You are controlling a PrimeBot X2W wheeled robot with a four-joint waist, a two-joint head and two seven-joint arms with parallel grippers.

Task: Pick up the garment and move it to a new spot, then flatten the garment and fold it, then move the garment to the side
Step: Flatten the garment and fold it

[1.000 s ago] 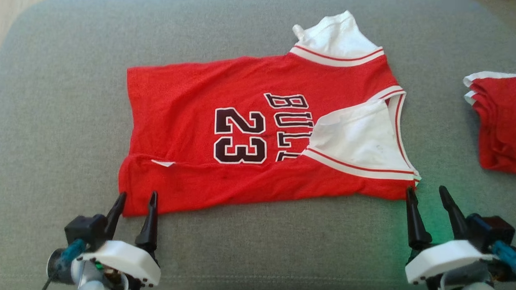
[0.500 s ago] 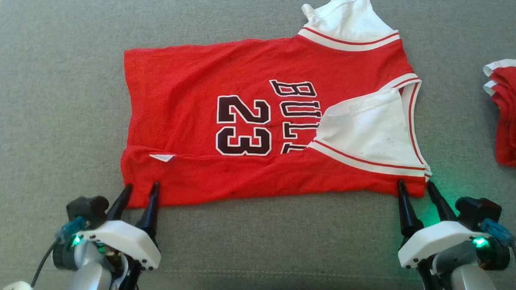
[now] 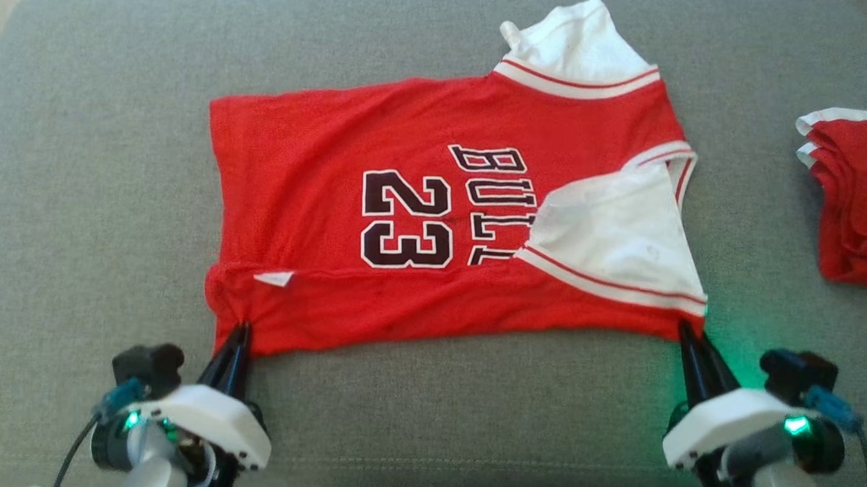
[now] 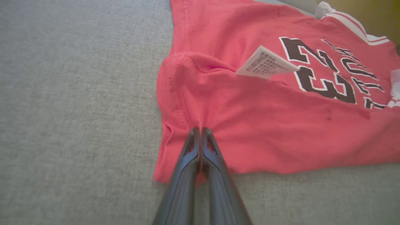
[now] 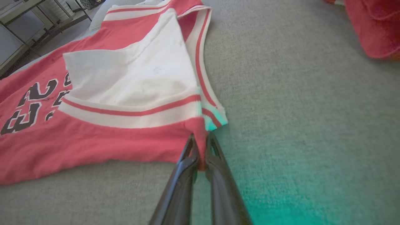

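Head view: a red jersey [image 3: 321, 160] with a black "23" is seen lying spread out sideways on a grey cushion [image 3: 82, 188], hem to the view's left, shoulders to the right. A white sleeve [image 3: 614, 228] is folded in over part of the chest lettering. The near edge is doubled over, with a small white label [image 3: 274, 277] poking from the fold. The left gripper [image 3: 241, 330] is set at the near left corner and the right gripper [image 3: 685, 328] at the near right corner, each with its fingers drawn together on the fabric edge. A second red garment [image 3: 856, 208] is seen bunched at the right border, well apart from the jersey, and a green lamp [image 3: 795, 425] is lit on the right wrist. Left wrist view: the grip is confirmed close up. Both dark fingers are pressed tight with red cloth pinched between them, and the fabric is puckered toward the tips. The label's fine print is seen here as a grid, though it cannot be read. Right wrist view: the fingers are closed on a thin tab of red cloth just below the red-striped white band at the shoulder corner. A green glow [image 5: 281, 193] is cast on the cushion beside them, and faint grey marks are visible on the sleeve. Dark-framed furniture [image 5: 25, 22] is seen beyond the cushion's far edge.
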